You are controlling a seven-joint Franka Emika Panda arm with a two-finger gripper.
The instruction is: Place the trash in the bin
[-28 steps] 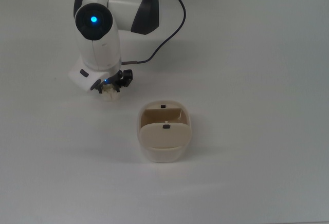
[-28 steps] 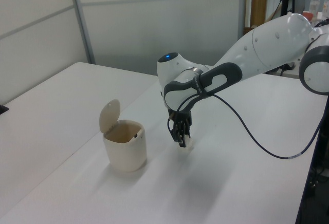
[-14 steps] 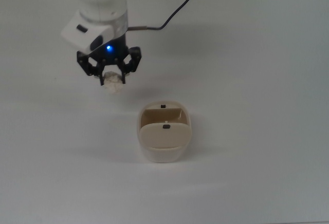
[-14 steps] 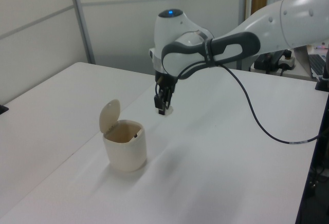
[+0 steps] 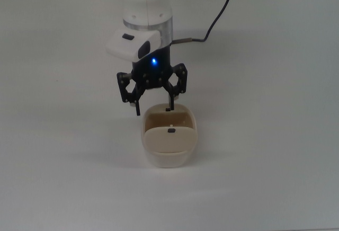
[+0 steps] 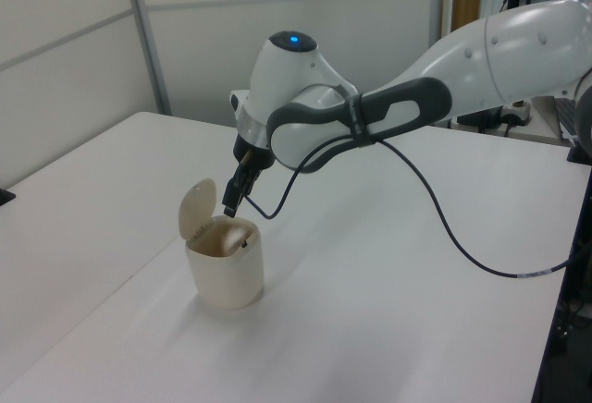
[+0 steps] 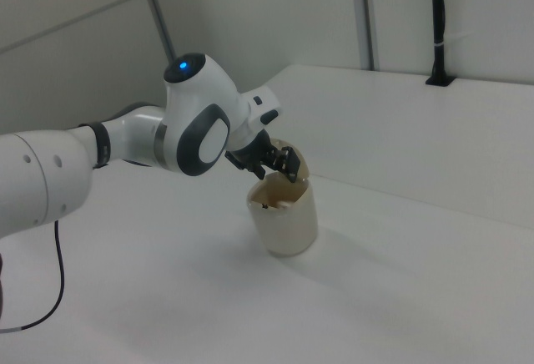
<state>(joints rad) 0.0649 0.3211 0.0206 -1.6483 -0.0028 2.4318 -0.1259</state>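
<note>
The trash, a small white wad, can be seen in the bin's open mouth: it is not between the fingers, and none lies on the white table (image 5: 265,135) around the bin. It is judged to sit inside the bin, where it shows white in the left and right views.

The cream bin (image 5: 168,159) stands near the table's middle, its flap lid (image 6: 197,207) tipped up on the left view's left, leaving the mouth open.

Directly over the far half of that mouth hangs the gripper (image 5: 154,104), its black fingers spread wide and holding nothing (a blue light (image 5: 154,61) glows on the wrist above them). The right view shows the fingertips just above the rim, close beside the raised flap. A dark cable (image 5: 212,24) trails away from the arm to the far side.

The step in hand reads as the release over the bin. To finish it well, the arm should rise straight up with the fingers kept apart, clear of the flap and rim, so the light bin is neither nudged nor tipped.
</note>
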